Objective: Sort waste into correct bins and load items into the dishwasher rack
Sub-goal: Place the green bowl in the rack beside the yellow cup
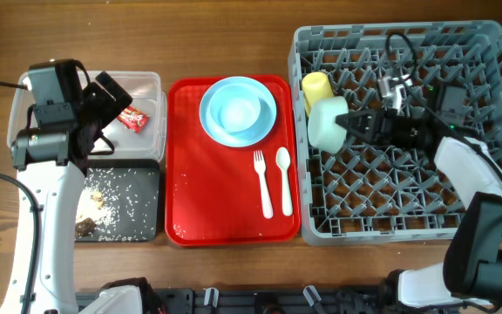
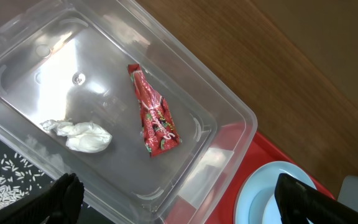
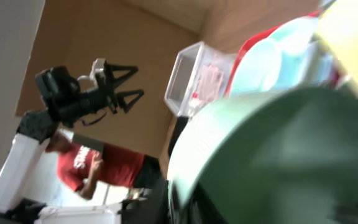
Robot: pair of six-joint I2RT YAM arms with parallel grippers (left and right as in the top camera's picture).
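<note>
My left gripper (image 1: 116, 98) hovers open and empty over the clear tub (image 1: 146, 87). In the left wrist view its fingers (image 2: 182, 205) frame the tub (image 2: 229, 112), which holds the red snack wrapper (image 2: 155, 119) and the crumpled white tissue (image 2: 82, 135). My right gripper (image 1: 353, 120) is shut on the rim of the pale green bowl (image 1: 325, 124), held on edge in the grey dishwasher rack (image 1: 486, 39) beside the yellow cup (image 1: 316, 85). The bowl (image 3: 291, 155) fills the lower right of the blurred right wrist view. The black tray (image 1: 138, 174) holds rice-like scraps (image 1: 111, 205).
The red serving tray (image 1: 225, 192) between the bins and the rack carries the pale blue plate (image 1: 216, 126) with the pale blue bowl (image 1: 236, 106) on it, plus the white fork (image 1: 262, 183) and spoon (image 1: 285, 179). The wrapper also shows from overhead (image 1: 133, 118).
</note>
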